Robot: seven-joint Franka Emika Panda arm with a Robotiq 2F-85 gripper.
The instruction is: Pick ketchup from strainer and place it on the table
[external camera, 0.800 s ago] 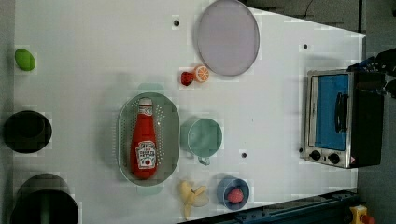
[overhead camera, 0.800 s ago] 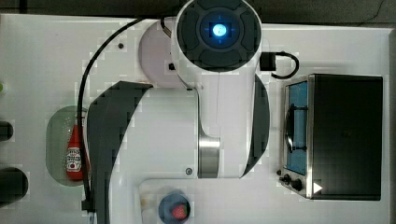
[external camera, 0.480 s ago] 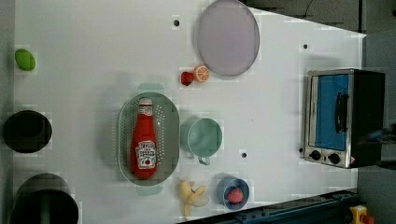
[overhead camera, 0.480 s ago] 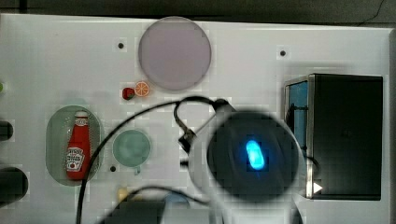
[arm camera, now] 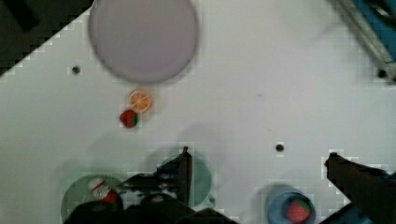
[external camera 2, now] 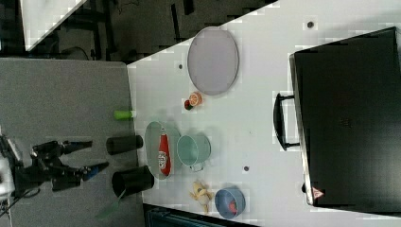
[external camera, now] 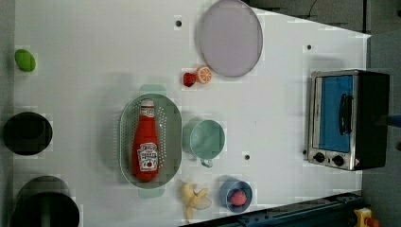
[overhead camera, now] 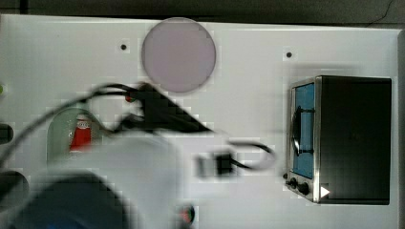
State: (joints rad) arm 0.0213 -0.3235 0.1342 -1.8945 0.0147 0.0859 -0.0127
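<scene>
The red ketchup [external camera: 145,144] bottle lies lengthwise in the pale green strainer [external camera: 173,137] on the white table [external camera: 94,71], white cap toward the plate's side. In the top view the ketchup [overhead camera: 82,136] and strainer [overhead camera: 57,138] are partly covered by my blurred arm. My gripper [arm camera: 259,163] is open and holds nothing. Seen from the wrist, it hangs high above the table, and the ketchup cap [arm camera: 98,186] peeks out beside one finger [arm camera: 184,172]. In the right view the gripper [external camera 2: 92,154] shows open, far to the left of the strainer [external camera 2: 152,142].
A green cup [external camera: 205,138] stands right beside the strainer. A grey-lilac plate [external camera: 230,38], a strawberry [external camera: 189,79] and an orange slice [external camera: 204,74] lie beyond. A banana [external camera: 195,199], a blue bowl [external camera: 235,195], a toaster oven [external camera: 347,120] and two black cylinders [external camera: 27,133] are around.
In the top view my arm has swept from the top middle down to the bottom left, over the strainer's side. The ketchup and strainer have not moved.
</scene>
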